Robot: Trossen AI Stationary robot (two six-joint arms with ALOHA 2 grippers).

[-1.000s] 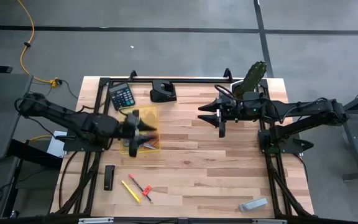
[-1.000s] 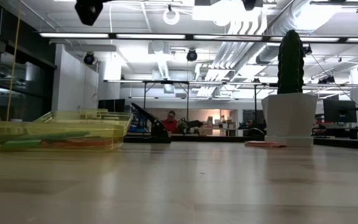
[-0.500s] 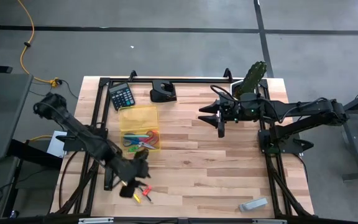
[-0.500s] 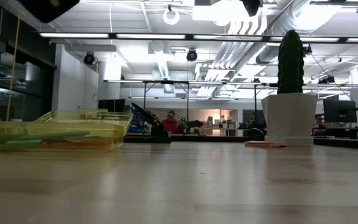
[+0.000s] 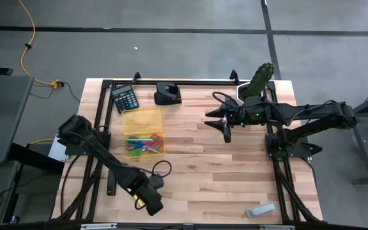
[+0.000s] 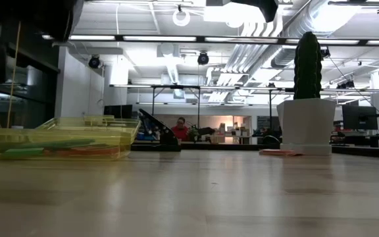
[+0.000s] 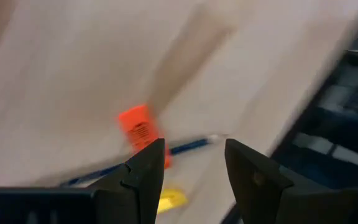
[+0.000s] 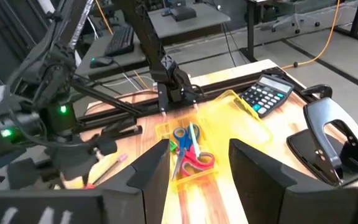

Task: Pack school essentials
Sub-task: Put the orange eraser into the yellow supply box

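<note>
**Left arm swings from tray to loose pens**

Left tool (image 7: pixel 188 165) left the yellow tray (image 5: pixel 143 118) a second ago; now hovers open and empty over the pens (image 7: pixel 140 127) at the bench's (image 5: pixel 222 172) near edge. Scissors (image 5: pixel 144 144) lie in the tray. Right tool (image 8: pixel 194 158) open, empty, waiting mid-bench. Calculator (image 5: pixel 125 98), hole punch (image 5: pixel 168 94), cactus (image 5: pixel 260 78) well clear.

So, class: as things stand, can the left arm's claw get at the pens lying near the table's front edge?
Probably yes. The left claw is open and already hovers right over the pens, with nothing between them. The right claw waits far off, near the cactus.
</note>
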